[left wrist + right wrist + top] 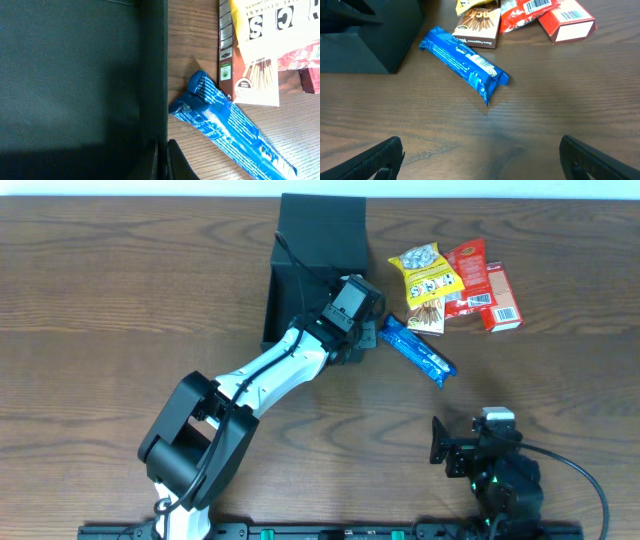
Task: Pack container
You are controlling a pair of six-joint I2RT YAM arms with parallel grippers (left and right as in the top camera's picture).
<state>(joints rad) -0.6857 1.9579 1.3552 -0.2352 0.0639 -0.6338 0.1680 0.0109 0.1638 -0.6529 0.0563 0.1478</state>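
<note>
Overhead: the container sits open at the table's far centre with its flap lid raised. The left gripper is at its right wall. Expect light, stiff cardboard with thin walls that flex, so take hold at the rim near a corner.

Left wrist: the fingers are nearly together and appear to pinch that wall.

Right wrist: the right gripper is spread wide and empty, near the blue packet.

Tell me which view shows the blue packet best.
Right wrist: the blue packet lies whole and unobstructed on the table. Overhead shows it whole but small. Left wrist is close, yet crops its far end.
</note>
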